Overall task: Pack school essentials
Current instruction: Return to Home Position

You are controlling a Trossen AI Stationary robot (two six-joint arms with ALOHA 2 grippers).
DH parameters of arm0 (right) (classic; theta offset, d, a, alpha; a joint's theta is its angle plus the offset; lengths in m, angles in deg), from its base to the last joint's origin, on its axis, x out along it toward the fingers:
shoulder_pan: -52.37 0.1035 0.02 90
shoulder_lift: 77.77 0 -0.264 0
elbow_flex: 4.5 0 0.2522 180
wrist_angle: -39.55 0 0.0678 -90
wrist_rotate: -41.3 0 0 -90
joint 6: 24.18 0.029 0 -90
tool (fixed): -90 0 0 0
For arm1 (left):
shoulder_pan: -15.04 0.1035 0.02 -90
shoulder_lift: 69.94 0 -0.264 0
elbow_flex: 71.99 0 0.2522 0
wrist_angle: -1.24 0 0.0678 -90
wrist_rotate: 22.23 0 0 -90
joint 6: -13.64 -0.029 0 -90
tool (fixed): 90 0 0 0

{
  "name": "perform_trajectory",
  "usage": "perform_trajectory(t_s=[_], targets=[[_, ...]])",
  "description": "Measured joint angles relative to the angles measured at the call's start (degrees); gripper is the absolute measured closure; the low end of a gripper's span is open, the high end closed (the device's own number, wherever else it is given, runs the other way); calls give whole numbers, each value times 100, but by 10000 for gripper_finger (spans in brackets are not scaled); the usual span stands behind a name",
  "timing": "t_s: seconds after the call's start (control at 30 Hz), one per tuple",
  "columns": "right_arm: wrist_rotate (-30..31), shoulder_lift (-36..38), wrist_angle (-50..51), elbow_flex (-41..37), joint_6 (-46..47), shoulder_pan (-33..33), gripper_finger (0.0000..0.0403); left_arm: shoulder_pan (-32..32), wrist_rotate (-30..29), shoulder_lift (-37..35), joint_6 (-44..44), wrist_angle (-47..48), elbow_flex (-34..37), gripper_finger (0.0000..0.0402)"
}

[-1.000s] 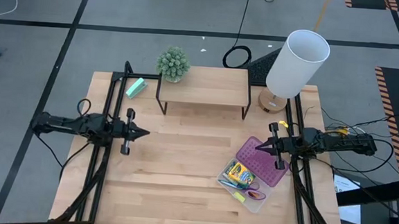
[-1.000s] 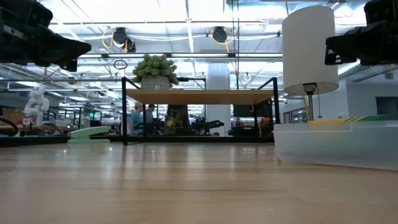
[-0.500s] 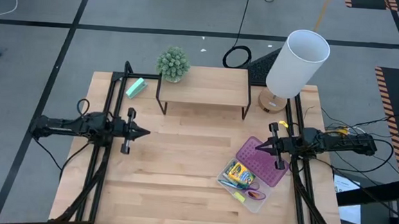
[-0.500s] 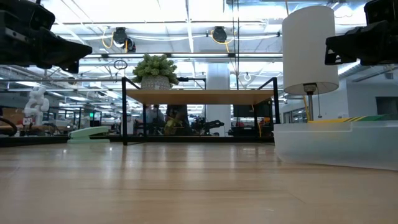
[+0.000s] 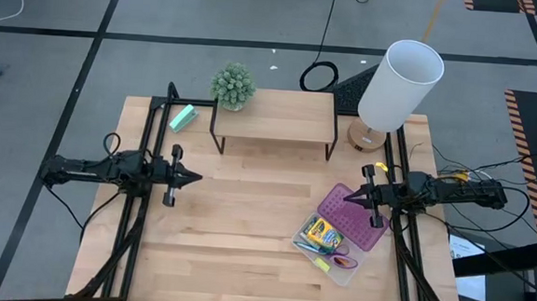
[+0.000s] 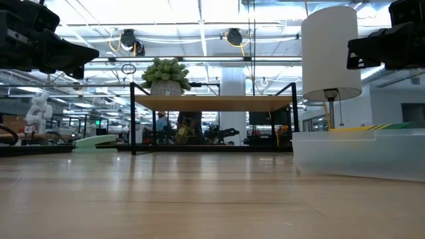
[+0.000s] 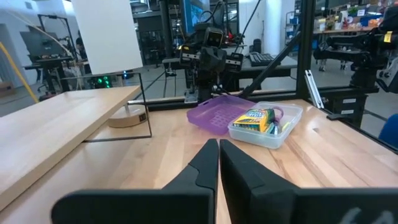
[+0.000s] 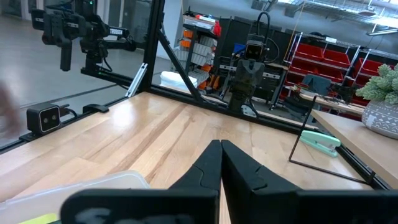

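Left hand point(image 5: 195, 177) closed | right hand point(image 5: 355, 192) closed | yellow-green crayon box point(image 5: 322, 235) boxed

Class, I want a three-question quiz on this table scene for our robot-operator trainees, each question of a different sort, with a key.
1. True or false: the crayon box lies inside the clear box.
2. The purple lid rests: A) on the shelf, B) beside the clear box, C) under the lamp.
3. Fill in: the left gripper and right gripper both have ___ fingers.

Key: 1 true; 2 B; 3 shut.
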Motion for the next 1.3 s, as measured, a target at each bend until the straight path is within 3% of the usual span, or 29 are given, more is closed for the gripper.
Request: perform_trajectory(t_s=[0.2, 0.5, 1.3], targets=[[0, 0, 0, 0, 0, 0, 403, 0, -8, 0, 114, 0, 0, 399], [0, 0, 0, 0, 0, 0, 403, 0, -20, 0, 113, -1, 0, 370], [1, 0, -1, -1, 0, 0, 403, 0, -20, 0, 112, 0, 2, 369]])
